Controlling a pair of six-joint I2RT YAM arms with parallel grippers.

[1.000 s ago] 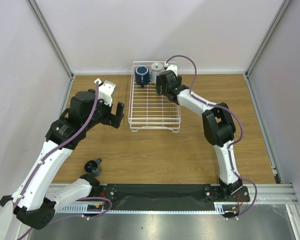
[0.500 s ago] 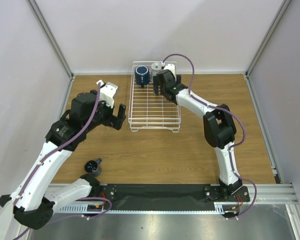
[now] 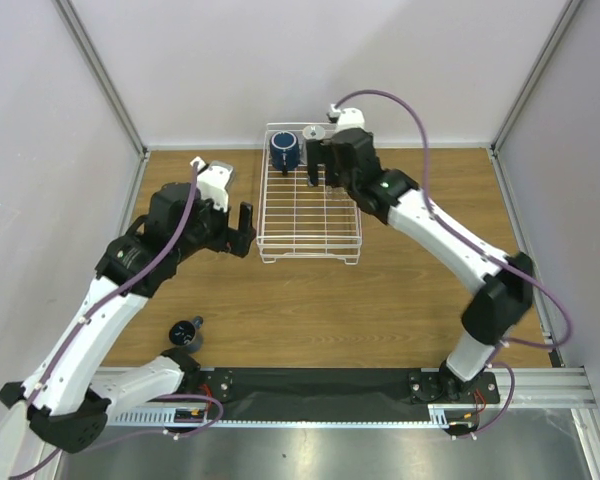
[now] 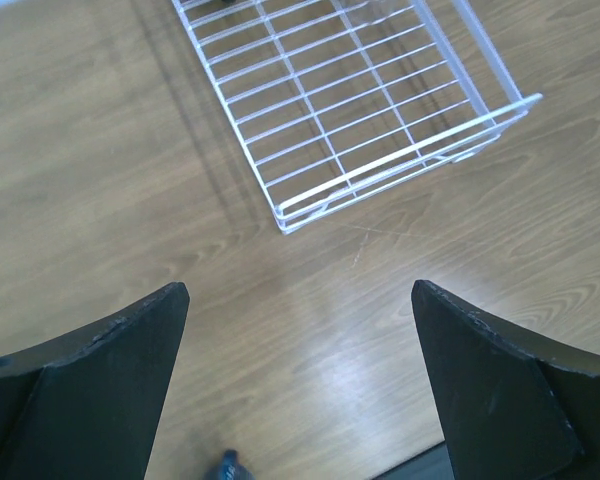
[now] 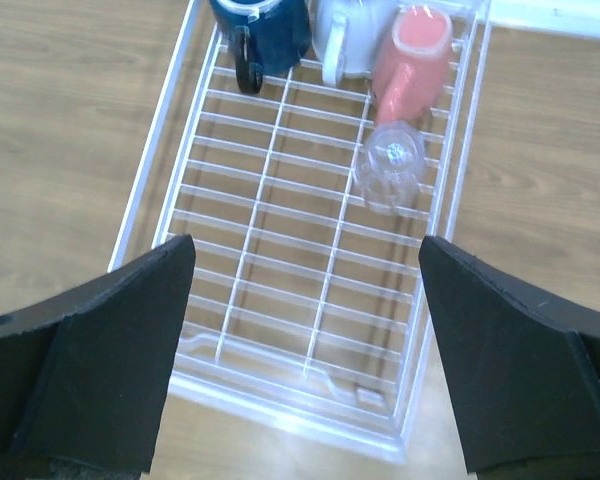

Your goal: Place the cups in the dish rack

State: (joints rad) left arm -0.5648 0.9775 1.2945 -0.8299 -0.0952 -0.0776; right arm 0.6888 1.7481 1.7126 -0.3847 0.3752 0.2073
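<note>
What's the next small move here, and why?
Probably swing the left gripper, open and empty, toward the small dark blue cup on the table near its base. It looks like the only cup outside the dish rack.

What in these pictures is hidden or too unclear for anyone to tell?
Overhead view: pink cup and glass hidden beneath the right arm.
Right wrist view: navy mug and grey mug cut off by the top edge.
Overhead view: small blue cup too small to tell upright from tipped; left wrist view cuts it off at the bottom edge.
</note>
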